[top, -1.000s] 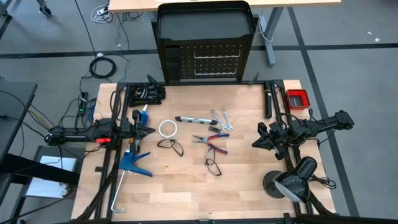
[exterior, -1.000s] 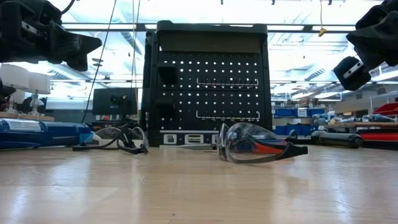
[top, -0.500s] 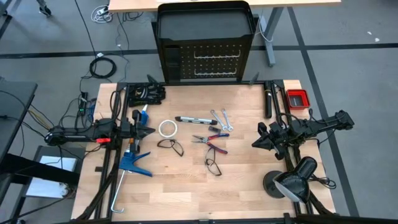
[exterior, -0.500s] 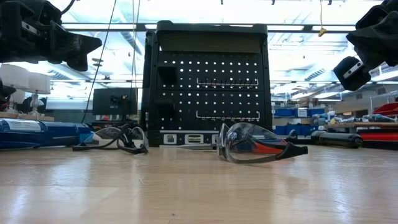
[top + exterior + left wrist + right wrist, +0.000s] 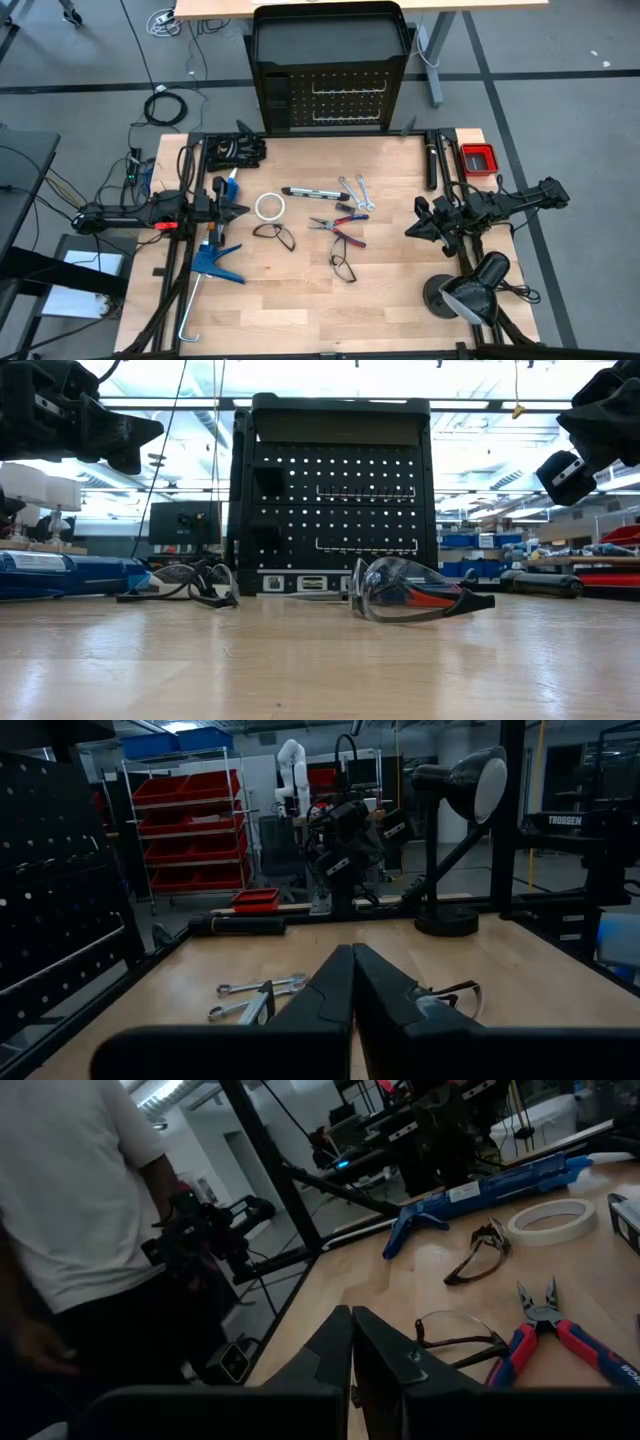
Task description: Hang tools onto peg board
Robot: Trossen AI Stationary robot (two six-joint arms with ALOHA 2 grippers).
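Note:
The peg board point(image 5: 345, 100) stands upright past the table's far edge, seen in the low view as the peg board point(image 5: 335, 500). The tools lie flat mid-table: two silver wrenches point(image 5: 355, 192), a slim black-and-silver bar point(image 5: 308, 191), red-and-blue pliers point(image 5: 338, 228), and two safety glasses point(image 5: 275, 235) point(image 5: 343, 267). My left gripper point(image 5: 243, 211) hovers shut at the table's left side, pointing right, fingers together in its wrist view point(image 5: 352, 955). My right gripper point(image 5: 408, 231) hovers shut at the right side, pointing left, fingers together point(image 5: 350, 1315). Neither touches anything.
A white tape roll point(image 5: 268, 207) and a blue caulking gun point(image 5: 215, 255) lie at the left. A desk lamp point(image 5: 470, 290) stands at the near right, a red bin point(image 5: 477, 158) at the far right. A person point(image 5: 80, 1210) stands beyond the table's near edge.

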